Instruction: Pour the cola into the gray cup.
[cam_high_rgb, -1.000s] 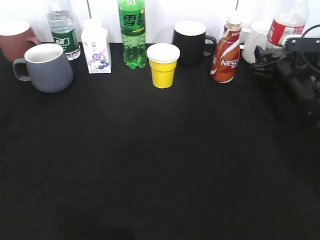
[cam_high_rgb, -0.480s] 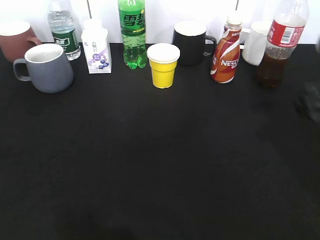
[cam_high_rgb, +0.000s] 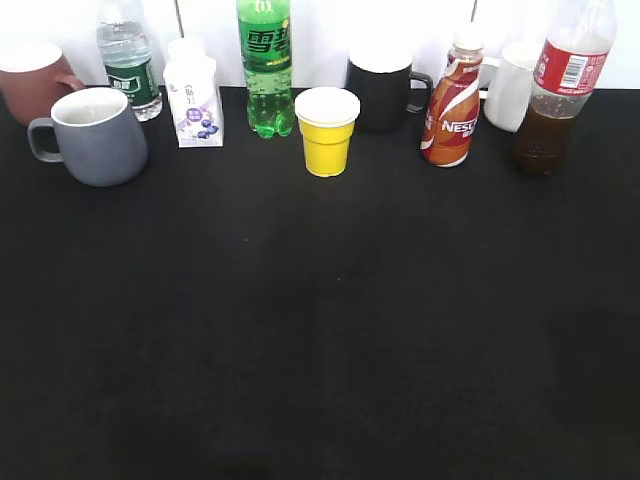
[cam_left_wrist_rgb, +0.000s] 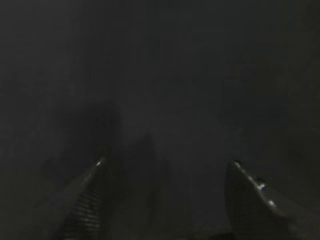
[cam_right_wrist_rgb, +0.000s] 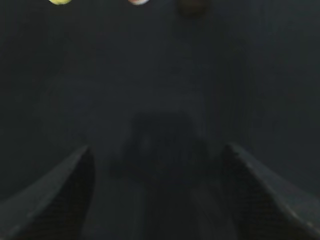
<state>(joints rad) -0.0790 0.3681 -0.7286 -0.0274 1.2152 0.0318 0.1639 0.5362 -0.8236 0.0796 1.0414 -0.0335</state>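
The cola (cam_high_rgb: 560, 90), a tall clear bottle with a red label and dark liquid low in it, stands upright at the back right of the black table. The gray cup (cam_high_rgb: 95, 135) stands at the back left, handle to the left. Neither arm shows in the exterior view. In the left wrist view my left gripper (cam_left_wrist_rgb: 167, 167) is open and empty over dark cloth. In the right wrist view my right gripper (cam_right_wrist_rgb: 157, 152) is open and empty over dark cloth; the blurred base of the cola (cam_right_wrist_rgb: 192, 5) shows at the top edge.
Along the back stand a reddish-brown mug (cam_high_rgb: 30, 80), a water bottle (cam_high_rgb: 127, 65), a small carton (cam_high_rgb: 193, 95), a green soda bottle (cam_high_rgb: 264, 65), a yellow cup (cam_high_rgb: 327, 130), a black mug (cam_high_rgb: 383, 90), a Nescafe bottle (cam_high_rgb: 453, 100) and a white cup (cam_high_rgb: 510, 85).
A second ago my right arm was at the cola bottle at the right edge. It has drawn back out of the exterior view, and the bottle now stands alone.
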